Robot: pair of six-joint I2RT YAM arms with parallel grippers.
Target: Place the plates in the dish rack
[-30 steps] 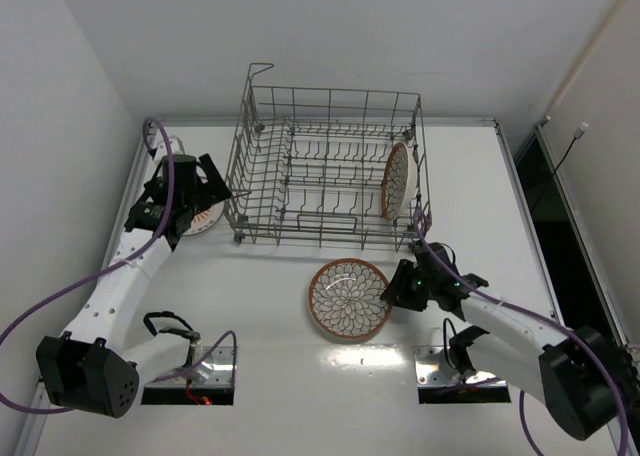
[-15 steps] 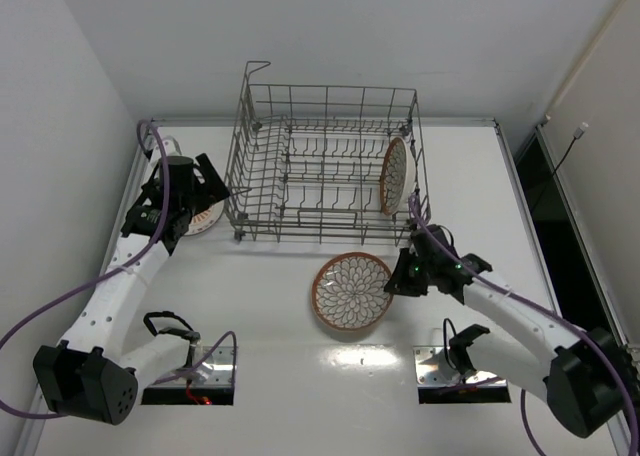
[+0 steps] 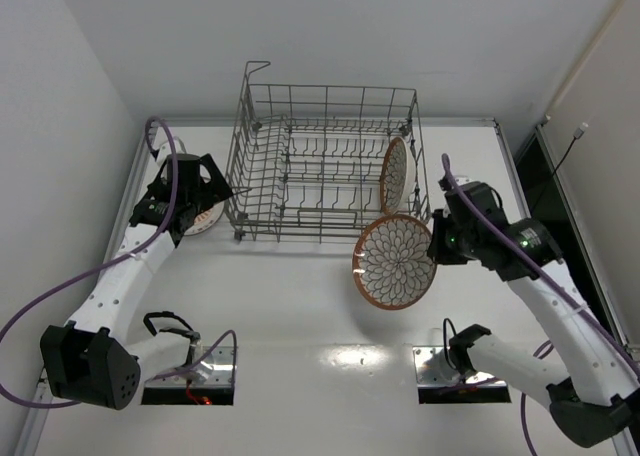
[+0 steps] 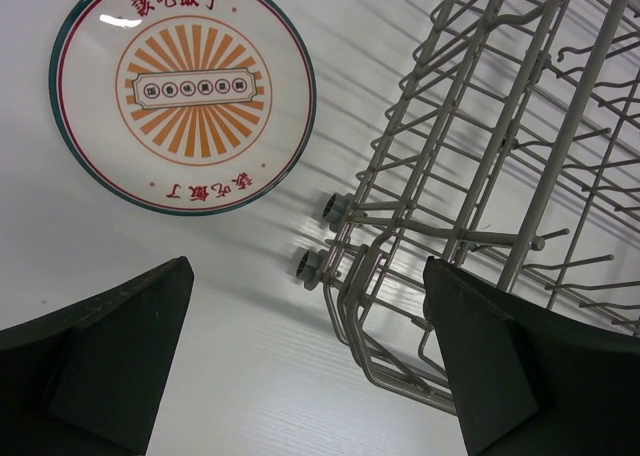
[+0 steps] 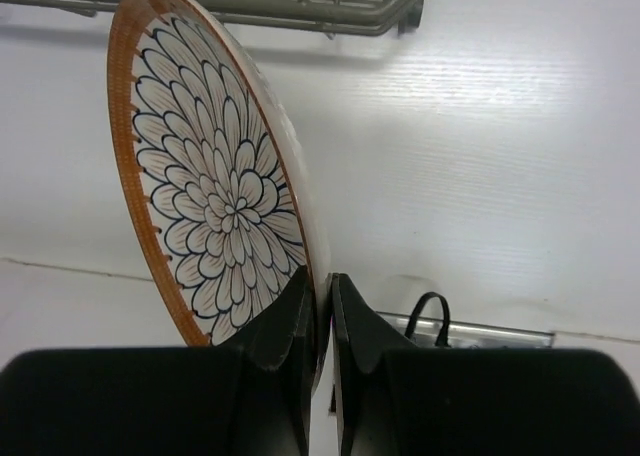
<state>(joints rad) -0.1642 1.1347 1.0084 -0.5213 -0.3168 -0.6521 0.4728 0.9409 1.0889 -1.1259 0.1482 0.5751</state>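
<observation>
My right gripper is shut on the rim of the brown-rimmed petal plate and holds it on edge in the air, just in front of the dish rack's near right corner. The grey wire dish rack stands at the back middle. The cream patterned plate stands on edge inside its right end. The white plate with the orange sunburst lies flat left of the rack. My left gripper is open and empty above the table between that plate and the rack's corner.
The rack's bottom rail runs across the top of the right wrist view. Two small rack feet sit at its left corner. Metal base plates lie at the near edge. White walls close the left and back.
My right gripper has lifted the petal plate off the table, tilted it onto its edge and carried it up and right toward the rack. The left arm has barely moved.
</observation>
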